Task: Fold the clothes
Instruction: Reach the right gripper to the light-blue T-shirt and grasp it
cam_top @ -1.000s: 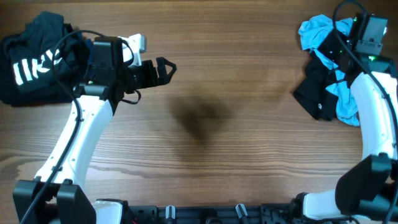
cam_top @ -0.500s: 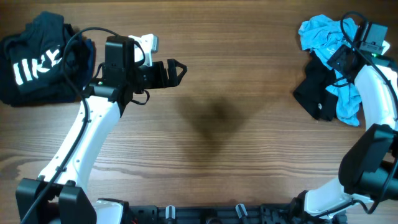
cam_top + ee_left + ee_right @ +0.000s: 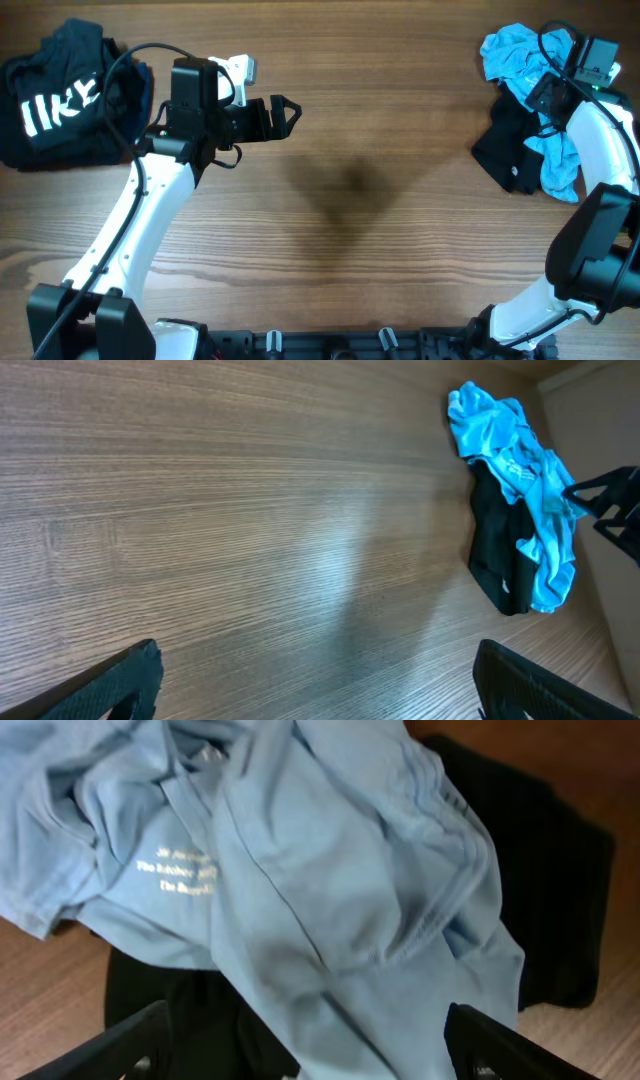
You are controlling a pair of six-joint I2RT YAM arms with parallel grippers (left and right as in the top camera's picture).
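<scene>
A brown wood-grain table [image 3: 350, 250] fills the view. At its far right corner a crumpled light sky-blue cotton T-shirt [image 3: 510, 55] lies over a black garment [image 3: 505, 150]. The right gripper [image 3: 315, 1035] hangs just above the blue shirt, jaws spread wide and holding nothing. The left gripper [image 3: 285, 112] is fully spread and empty over bare wood, near a black shirt with white lettering [image 3: 55, 110] at the far left.

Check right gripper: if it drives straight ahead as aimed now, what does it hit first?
The light blue T-shirt: it fills the gap ahead of the open right gripper, crumpled over a black garment. Probably cloth before table, though depth is hard to judge.
</scene>
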